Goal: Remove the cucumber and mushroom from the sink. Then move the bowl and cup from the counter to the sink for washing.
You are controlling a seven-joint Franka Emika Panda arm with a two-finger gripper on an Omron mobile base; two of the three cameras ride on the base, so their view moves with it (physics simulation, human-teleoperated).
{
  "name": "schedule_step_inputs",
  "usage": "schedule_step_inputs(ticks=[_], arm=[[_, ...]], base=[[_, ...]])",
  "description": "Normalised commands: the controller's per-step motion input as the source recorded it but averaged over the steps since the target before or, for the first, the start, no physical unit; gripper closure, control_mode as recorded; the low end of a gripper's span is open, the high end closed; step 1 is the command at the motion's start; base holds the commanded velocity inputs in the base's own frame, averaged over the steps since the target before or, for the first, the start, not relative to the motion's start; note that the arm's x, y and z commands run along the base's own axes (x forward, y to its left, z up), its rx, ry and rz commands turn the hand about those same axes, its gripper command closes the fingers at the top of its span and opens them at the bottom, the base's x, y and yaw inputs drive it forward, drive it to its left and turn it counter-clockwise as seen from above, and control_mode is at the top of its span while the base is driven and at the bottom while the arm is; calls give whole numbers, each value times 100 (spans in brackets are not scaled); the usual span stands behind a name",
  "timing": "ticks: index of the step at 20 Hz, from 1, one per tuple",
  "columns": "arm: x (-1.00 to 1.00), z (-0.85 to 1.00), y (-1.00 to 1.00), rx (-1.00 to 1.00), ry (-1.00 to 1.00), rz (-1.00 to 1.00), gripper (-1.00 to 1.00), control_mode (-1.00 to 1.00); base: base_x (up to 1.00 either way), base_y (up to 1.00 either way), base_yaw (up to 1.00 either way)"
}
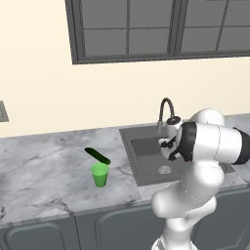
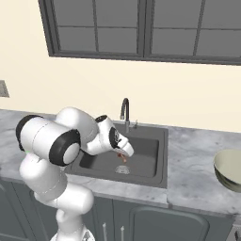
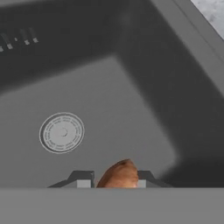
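Here, the mushroom (image 3: 119, 176) sits clamped between my gripper (image 3: 111, 178) tips, its orange-brown cap poking up between the two dark fingers (image 3: 82, 179) in the hand view. I see it hanging over the sink (image 3: 183, 96) floor, with the round drain (image 3: 61, 132) at about ten o'clock from it. From the right base view, the mushroom (image 2: 123, 157) shows as a small reddish speck under the white hand, above the drain (image 2: 122, 169) and clear of the basin bottom. The faucet (image 2: 124, 113) curves up at the sink's (image 2: 160, 155) back edge, at twelve o'clock from the hand. Out on the counter (image 1: 44, 161), in the left base view, the cucumber (image 1: 97, 156) lies at nine o'clock from the sink (image 1: 128, 151), with the green cup (image 1: 100, 175) standing upright just in front of it; I cannot tell whether they touch. On the other side, the right base view catches the bowl (image 2: 229, 168) on the counter (image 2: 193, 164) at three o'clock from the basin, cut off by the frame edge.
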Motion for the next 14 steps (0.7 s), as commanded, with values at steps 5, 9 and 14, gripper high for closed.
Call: schedule_step_inputs(ticks=[5, 9, 14], arm=[[-7, 29, 25, 11, 0, 10, 100, -100], [-6, 30, 26, 11, 0, 8, 100, -100], [-8, 26, 33, 11, 0, 11, 100, -100]], base=[[0, 0, 0], [0, 0, 0], [0, 0, 0]])
